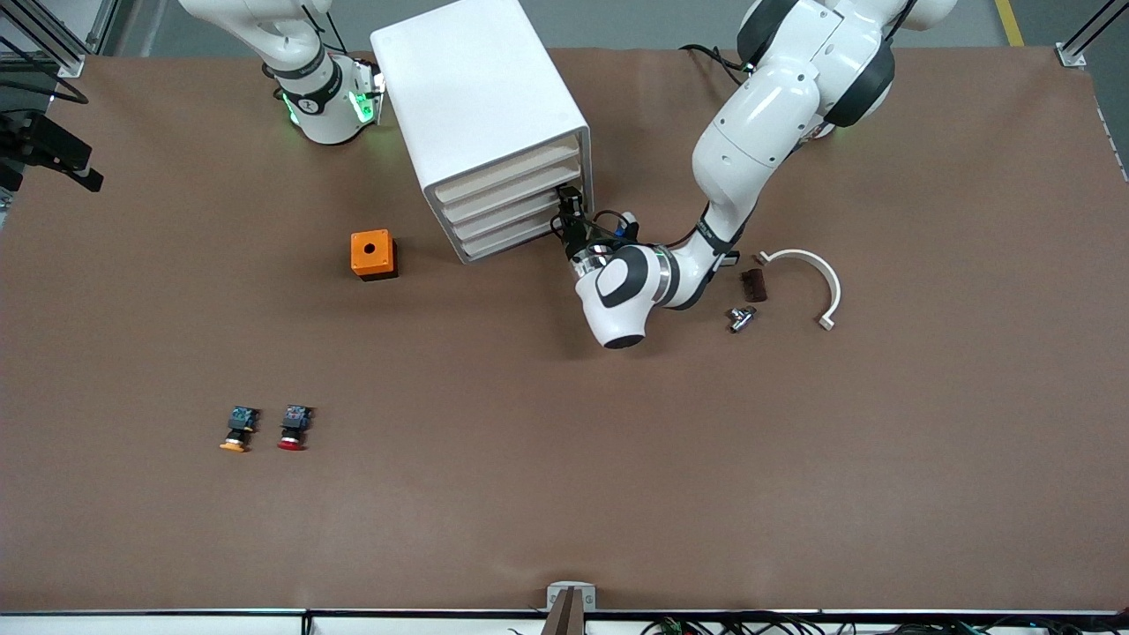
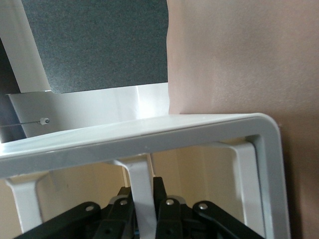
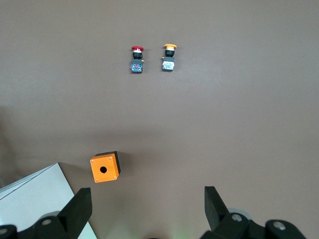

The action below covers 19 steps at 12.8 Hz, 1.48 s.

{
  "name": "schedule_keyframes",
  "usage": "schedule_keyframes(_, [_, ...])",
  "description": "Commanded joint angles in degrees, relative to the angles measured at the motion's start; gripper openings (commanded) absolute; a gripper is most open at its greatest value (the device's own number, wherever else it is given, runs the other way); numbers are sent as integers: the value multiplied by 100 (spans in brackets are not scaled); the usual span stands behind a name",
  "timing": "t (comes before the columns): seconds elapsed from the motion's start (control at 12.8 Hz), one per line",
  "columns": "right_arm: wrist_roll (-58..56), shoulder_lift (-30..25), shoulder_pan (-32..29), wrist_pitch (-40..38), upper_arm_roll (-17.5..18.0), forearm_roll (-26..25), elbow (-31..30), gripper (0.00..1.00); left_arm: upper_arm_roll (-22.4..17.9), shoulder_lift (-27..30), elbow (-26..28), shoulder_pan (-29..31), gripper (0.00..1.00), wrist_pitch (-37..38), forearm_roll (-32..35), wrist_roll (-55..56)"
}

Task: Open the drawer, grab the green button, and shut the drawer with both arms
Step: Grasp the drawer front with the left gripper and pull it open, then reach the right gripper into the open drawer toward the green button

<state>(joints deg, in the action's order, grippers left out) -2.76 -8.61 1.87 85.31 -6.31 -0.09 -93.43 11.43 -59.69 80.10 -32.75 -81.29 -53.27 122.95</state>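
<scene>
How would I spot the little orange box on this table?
Start at the tall white cabinet with four drawers. Beside it, toward the right arm's end of the table, sits the orange box. It alone is a bright cube with a round hole on top.

The front view looks down from high across the brown counter [image 1: 564, 494], facing both arm bases. The left wrist view sits pressed close against the white cabinet [image 1: 481, 115] frame [image 2: 149, 139]. The right wrist view looks down from well above, sharing the orange box [image 3: 105, 168] [image 1: 371, 254] and two buttons with the front view.
</scene>
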Motion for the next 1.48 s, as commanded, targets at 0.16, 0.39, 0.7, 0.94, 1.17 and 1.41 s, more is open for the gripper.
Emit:
schedule_keyframes(0.16, [-58,-106,-38,-5,42,-61,17,100,-18,1,-39,312,10,104,-52,71])
schedule_keyframes(0.39, [21,278,-82,-14,33,-53,88,100,-26,-8,-65,672,11,87,-69,88])
schedule_keyframes(0.7, [-49,1138,-82,91,24,-96,246,100,-149,-8,-65,1094,11,-36,-69,62])
schedule_keyframes(0.94, [-58,1564,-222,82,-2,-132,325,100,-158,-8,-74,1315,12,-54,-25,62])
schedule_keyframes(1.17, [815,1546,5,-32,42,-71,281,100,-245,-8,-83,1359,15,-115,-52,71])
schedule_keyframes(1.41, [2151,1546,680,-58,51,183,255,100,-272,27,-100,1420,93,-326,-87,-226])
